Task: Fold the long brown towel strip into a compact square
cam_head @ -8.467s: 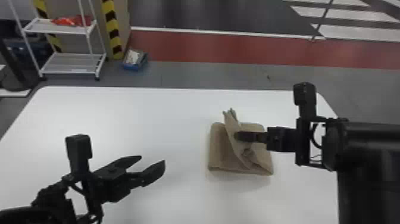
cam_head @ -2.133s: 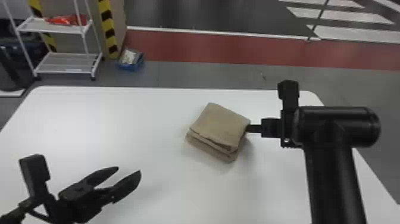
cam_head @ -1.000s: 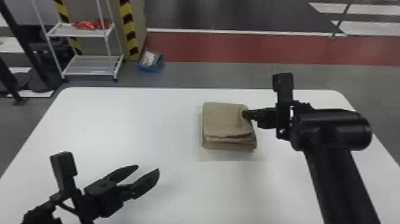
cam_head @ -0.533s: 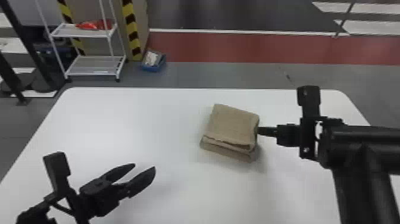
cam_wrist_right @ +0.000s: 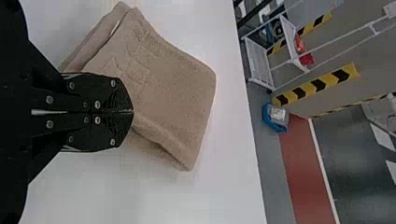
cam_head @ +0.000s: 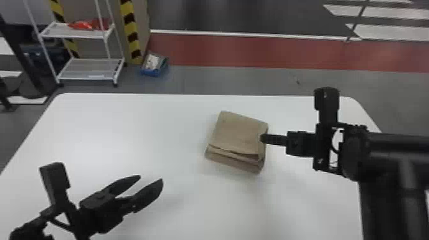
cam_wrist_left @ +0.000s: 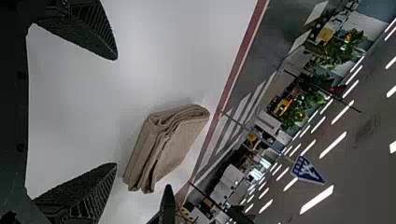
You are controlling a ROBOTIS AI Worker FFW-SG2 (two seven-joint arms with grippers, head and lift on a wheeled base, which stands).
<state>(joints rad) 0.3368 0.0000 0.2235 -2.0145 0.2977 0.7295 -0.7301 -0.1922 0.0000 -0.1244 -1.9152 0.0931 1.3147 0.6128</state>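
Observation:
The brown towel [cam_head: 239, 134] lies on the table as a thick folded stack, slightly turned, its layered edge facing the robot. At its right edge stands my right gripper [cam_head: 262, 138]; in the right wrist view that gripper [cam_wrist_right: 132, 112] has both fingers pressed together over the towel [cam_wrist_right: 177, 102], with no cloth visible between them. My left gripper [cam_head: 150, 179] is at the lower left, open, well apart from the cloth. Seen from the left wrist, the towel [cam_wrist_left: 163, 144] shows its stacked folds beyond the spread fingers of the left gripper [cam_wrist_left: 116, 112].
The white table [cam_head: 127, 127] carries the towel right of its middle, with bare surface between it and the left arm. Behind the far edge are a wheeled white shelf [cam_head: 86, 68] and a blue box [cam_head: 153, 65] on the floor.
The flap held up 8.5 s ago now lies folded over, making the stack smaller. Since 1.0 s ago the towel and the right gripper have both shifted a little left in the head view.

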